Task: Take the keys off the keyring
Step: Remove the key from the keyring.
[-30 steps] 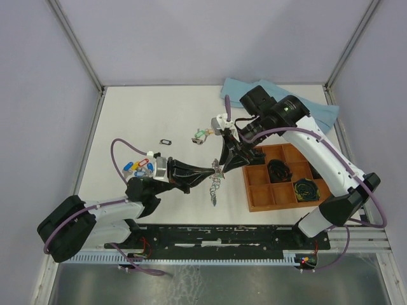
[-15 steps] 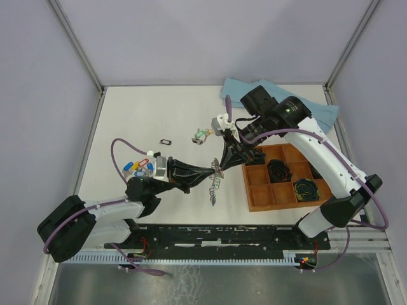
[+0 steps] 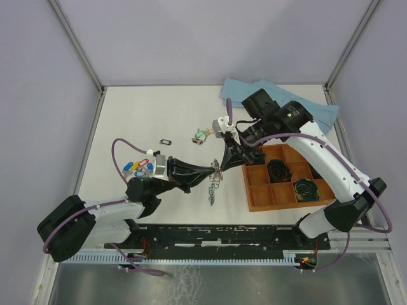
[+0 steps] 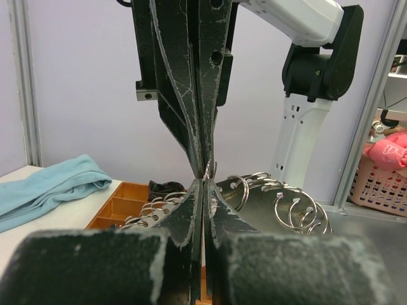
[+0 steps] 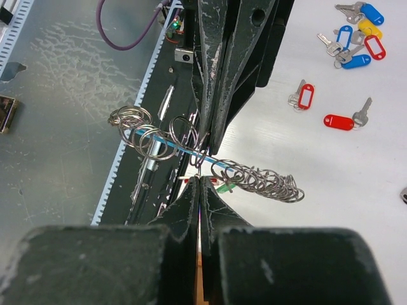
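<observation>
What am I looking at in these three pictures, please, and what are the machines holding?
These are two robot arms bolted at the near edge of a white table. One picture looks down from above. The other two come from small cameras on each arm's wrist, so each shows its own black fingers at the bottom. On the table lie loose keys with coloured tags, a blue cloth and a wooden tray holding coiled black cables. Held up between the arms is the keyring, a blue arc strung with many silver rings. The left claw is shut on it. The right claw is shut too, tip to tip with the left one; whether it pinches a ring, I cannot tell.
</observation>
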Controlling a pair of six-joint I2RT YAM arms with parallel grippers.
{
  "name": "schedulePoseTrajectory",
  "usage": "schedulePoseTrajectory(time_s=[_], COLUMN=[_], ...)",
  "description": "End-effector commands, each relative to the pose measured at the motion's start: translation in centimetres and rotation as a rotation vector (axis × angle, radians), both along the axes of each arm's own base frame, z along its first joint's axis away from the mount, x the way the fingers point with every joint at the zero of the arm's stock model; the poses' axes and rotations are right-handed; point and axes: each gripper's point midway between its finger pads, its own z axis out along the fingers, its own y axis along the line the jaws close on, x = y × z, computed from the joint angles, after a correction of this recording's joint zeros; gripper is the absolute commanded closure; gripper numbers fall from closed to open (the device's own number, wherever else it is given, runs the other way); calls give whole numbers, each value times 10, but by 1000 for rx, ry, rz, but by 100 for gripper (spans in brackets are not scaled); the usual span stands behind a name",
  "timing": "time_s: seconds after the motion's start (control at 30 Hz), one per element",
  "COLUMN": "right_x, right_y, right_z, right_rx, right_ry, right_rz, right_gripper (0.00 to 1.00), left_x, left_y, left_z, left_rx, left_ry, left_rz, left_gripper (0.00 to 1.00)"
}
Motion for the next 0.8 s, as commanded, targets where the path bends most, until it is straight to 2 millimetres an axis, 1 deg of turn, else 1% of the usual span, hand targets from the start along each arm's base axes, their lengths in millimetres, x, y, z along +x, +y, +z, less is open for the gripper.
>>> schedulePoseTrajectory(time_s=[0.0,0.1,0.3,0.33,0.37,0.4,0.43,0.5,0.6,0.77], right_x=[0,0,0,0,-1,-1,-3,-5,-7,-6], right_y=[1,2,4,4,3,2,1,-1,-1,4], right_z=[5,1,4,7,10,13,17,22,22,20], right_rx=[26,25,40,43,48,55,64,82,100,122], right_ry=[-22,-15,-5,-1,-1,-2,-5,-16,-17,6], right_rz=[-34,-42,-56,-59,-58,-59,-55,-49,-38,-24], right_gripper=[99,99,98,94,87,78,72,65,61,60], left_x=[-13,-12,-8,-8,-9,-9,-9,-9,-8,-8], left_y=[26,27,25,24,24,23,22,23,23,22], left_z=[64,64,61,60,59,59,58,57,57,59], left_rx=[-235,-242,-238,-235,-232,-228,-227,-226,-227,-231], left_ry=[-115,-103,-83,-83,-81,-79,-78,-74,-69,-63], left_rz=[26,35,38,35,32,29,26,26,25,18], left_gripper=[97,97,97,97,97,97,97,97,97,97])
